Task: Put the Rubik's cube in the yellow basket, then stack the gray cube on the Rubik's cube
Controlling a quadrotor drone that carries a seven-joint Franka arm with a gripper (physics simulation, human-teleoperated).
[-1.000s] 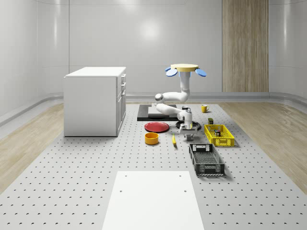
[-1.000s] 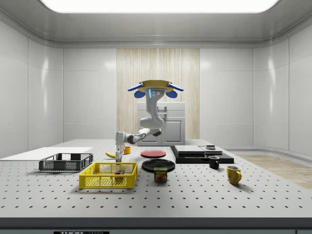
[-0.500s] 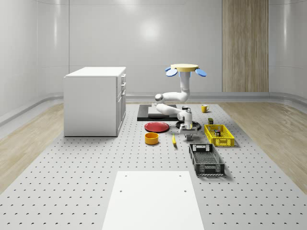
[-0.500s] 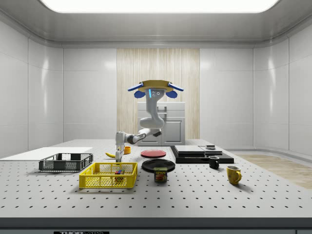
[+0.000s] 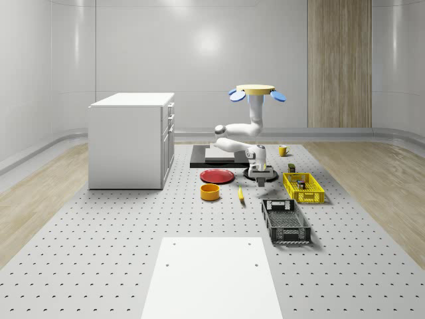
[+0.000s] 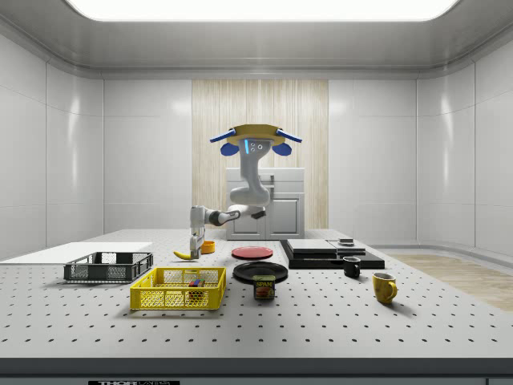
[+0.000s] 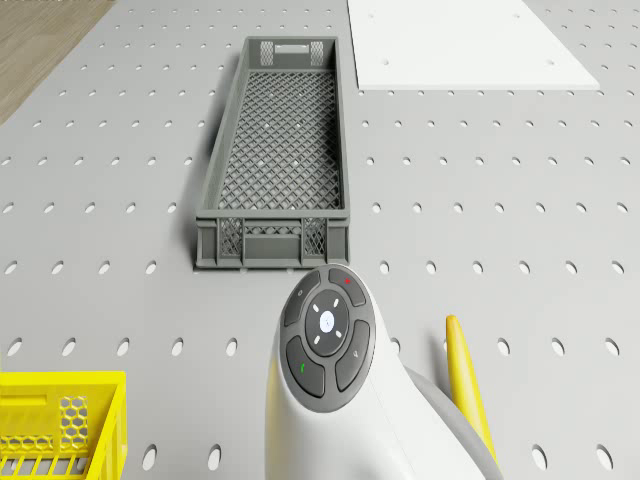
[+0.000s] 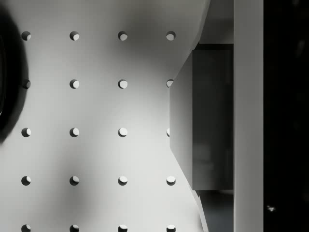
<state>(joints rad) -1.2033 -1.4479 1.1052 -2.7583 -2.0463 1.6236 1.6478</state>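
Hovered above the tabletop (image 5: 99,266); held the gray cube (image 8: 200,116) clamped in the end effector (image 5: 263,178) beside the yellow basket (image 5: 304,188).

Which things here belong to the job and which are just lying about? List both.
Job: Rubik's cube, in the yellow basket; gray cube, held in the gripper under the hovering drone.
Lying about: gray crate, banana, red plate, orange bowl, Spam can, yellow mug.
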